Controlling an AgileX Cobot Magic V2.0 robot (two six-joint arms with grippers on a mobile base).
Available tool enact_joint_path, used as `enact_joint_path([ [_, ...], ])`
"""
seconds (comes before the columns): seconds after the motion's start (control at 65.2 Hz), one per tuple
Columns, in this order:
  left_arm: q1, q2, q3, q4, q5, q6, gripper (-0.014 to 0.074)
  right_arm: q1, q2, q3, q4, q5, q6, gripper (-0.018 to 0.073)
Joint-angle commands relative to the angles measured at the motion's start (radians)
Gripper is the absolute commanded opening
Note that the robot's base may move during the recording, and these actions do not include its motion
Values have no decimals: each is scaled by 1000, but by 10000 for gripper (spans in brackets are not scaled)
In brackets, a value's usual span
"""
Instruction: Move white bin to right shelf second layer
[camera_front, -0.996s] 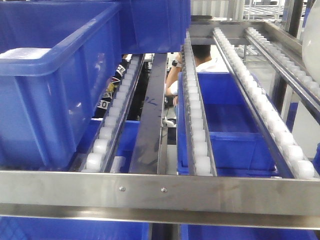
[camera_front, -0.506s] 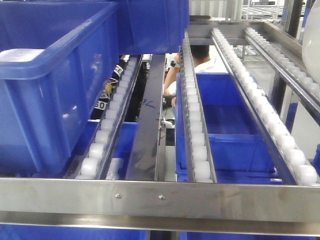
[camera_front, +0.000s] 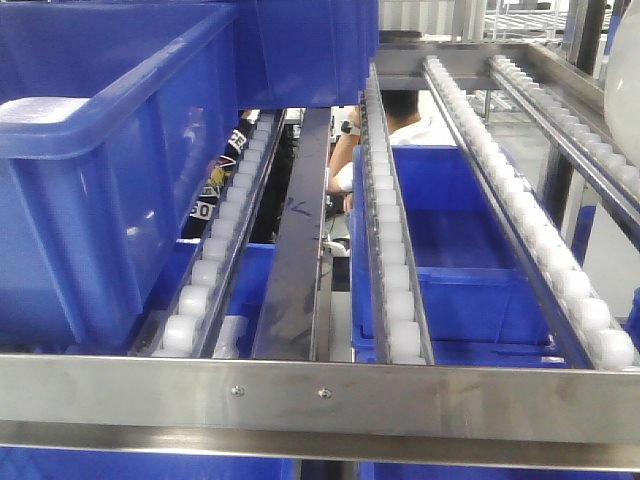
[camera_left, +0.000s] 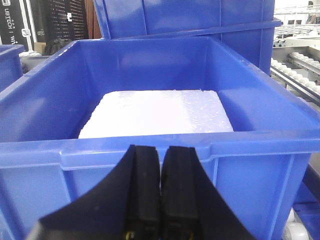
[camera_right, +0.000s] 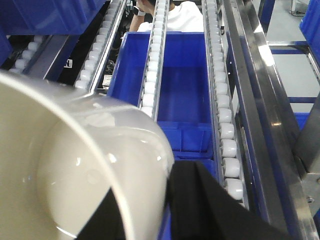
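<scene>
One white bin (camera_right: 75, 175) fills the lower left of the right wrist view, tilted with its glossy mouth toward the camera, and it hangs above the roller lanes rather than resting on them. The right end effector (camera_right: 192, 200) sits right against the bin's rim, dark fingers at the edge; it looks clamped on that rim, though the contact itself is partly hidden. In the front view only a pale curved sliver (camera_front: 622, 90) at the far right edge shows, probably the same bin, held above the rack.

Below the bin runs the right shelf second layer (camera_front: 320, 392), steel front rail with rivets, white rollers (camera_right: 228, 148) in lanes running away from it. That lane beneath the bin looks free, with a blue crate (camera_right: 182, 95) visible on the level underneath.

Further from the bin, on the left side of the rack, a large blue crate (camera_left: 150, 110) holds a white foam slab (camera_left: 157, 112). The left end effector (camera_left: 160, 190) hovers just before that crate's near wall, jaws pressed together, gripping nothing.

So: pickup and carry look done; lowering onto the rollers and release remain.
</scene>
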Motion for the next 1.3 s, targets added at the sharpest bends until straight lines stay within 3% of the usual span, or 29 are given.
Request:
enact_joint_path([
  [0.0, -2, -13, 33, -5, -87, -7, 85, -2, 4, -31, 0, -108, -5, 24],
  [1.288, -2, -13, 33, -5, -87, -7, 85, 5, 4, -31, 0, -128, -5, 24],
])
